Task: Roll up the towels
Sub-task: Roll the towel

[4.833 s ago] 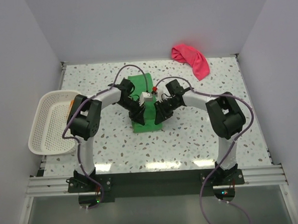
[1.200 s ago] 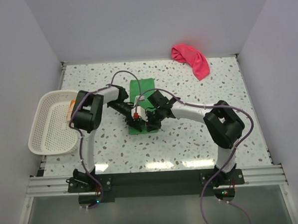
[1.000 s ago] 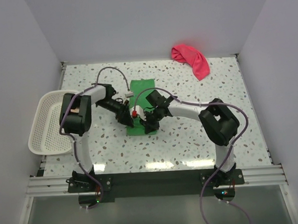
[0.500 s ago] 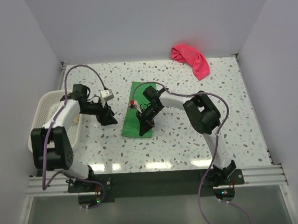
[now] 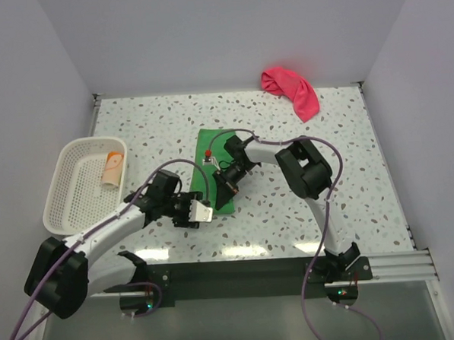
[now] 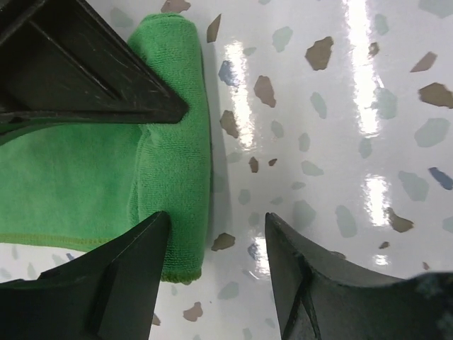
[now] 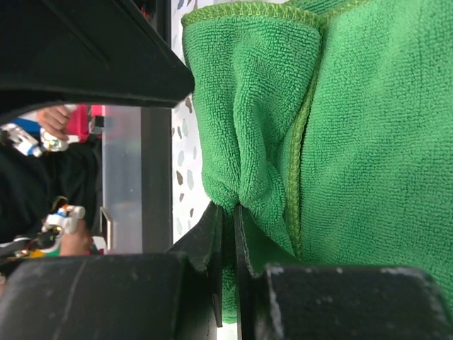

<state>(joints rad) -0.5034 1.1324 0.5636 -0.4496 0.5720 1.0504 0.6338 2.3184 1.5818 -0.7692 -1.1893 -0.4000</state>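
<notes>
The bright green towel [image 5: 210,165] lies lengthwise mid-table, its near end folded into a thick edge [image 6: 173,142]. My right gripper [image 5: 226,188] is shut, pinching a fold of the green towel [image 7: 354,142] between its fingertips [image 7: 228,212]. My left gripper [image 5: 208,211] is open at the towel's near end [image 6: 212,227]; one finger [image 6: 131,276] is over the cloth, the other [image 6: 318,283] over bare table. The pink-red towel [image 5: 291,89] lies crumpled at the far right. The peach-orange towel [image 5: 113,168] lies rolled in the basket.
A white mesh basket [image 5: 70,201] stands at the left table edge. The right gripper's dark finger [image 6: 85,71] fills the upper left of the left wrist view. White walls enclose the speckled table [image 5: 327,195].
My left arm has swung from beside the basket round to the near end of the green towel. My right gripper has stayed on the towel, which has shifted slightly.
</notes>
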